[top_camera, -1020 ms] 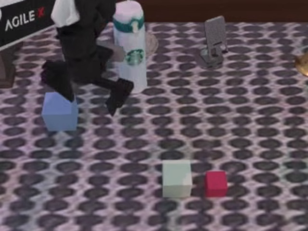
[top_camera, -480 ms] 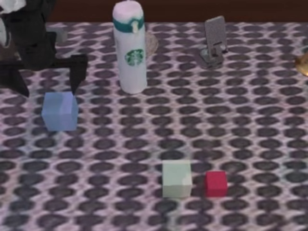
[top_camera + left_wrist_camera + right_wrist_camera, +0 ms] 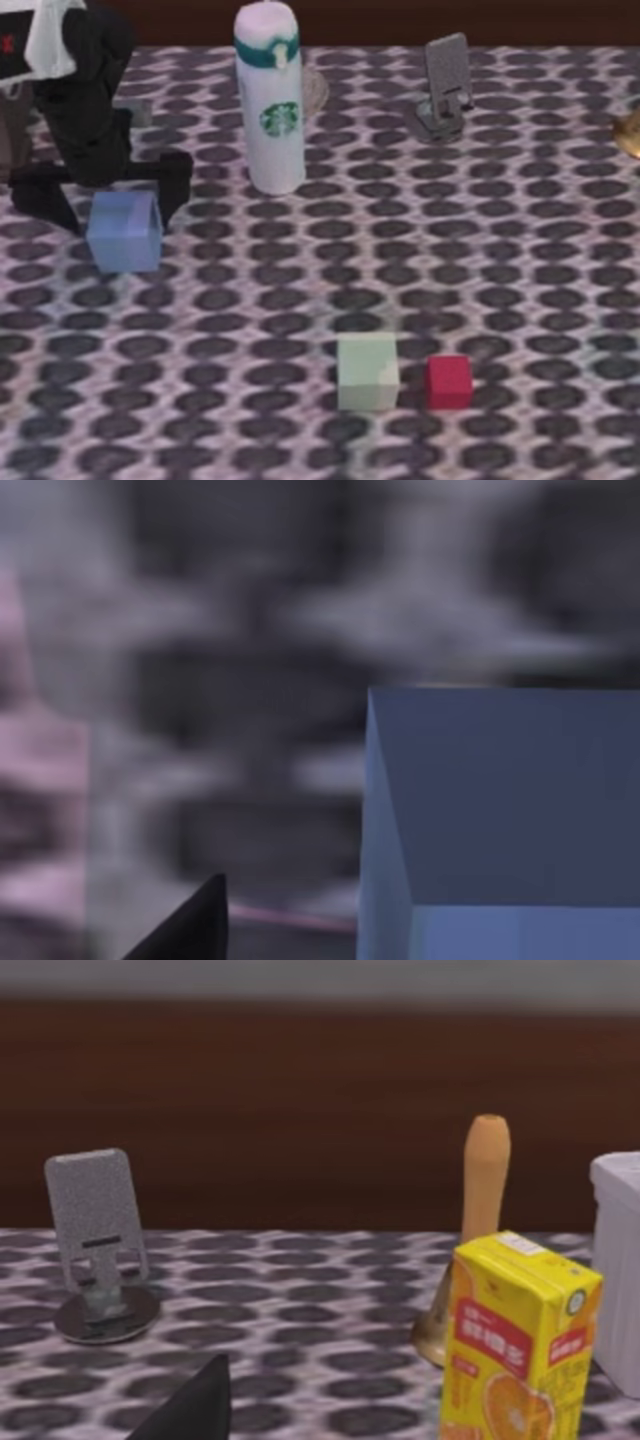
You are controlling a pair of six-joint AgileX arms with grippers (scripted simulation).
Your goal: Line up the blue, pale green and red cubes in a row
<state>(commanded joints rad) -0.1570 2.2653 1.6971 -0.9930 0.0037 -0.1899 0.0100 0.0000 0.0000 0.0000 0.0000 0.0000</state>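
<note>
The left gripper stands spread wide right over the blue cube, one finger off each of its far corners, holding nothing; half a second ago it hung higher and farther toward the table's left edge, and a second ago it sat askew between the cube and the tumbler, so it has squared up and dropped toward a grasp. In the left wrist view the blue cube fills the near field, with one dark fingertip off to its side and not touching. The cube itself has not shifted. Well away from the gripper, toward the front of the table, the green cube and red cube sit just beside each other, already a pair, so the blue one looks like the last to join. Beyond stands the phone stand. The right arm is out of the top view; its wrist view shows a juice carton and a bell, its fingers' state untold.
</note>
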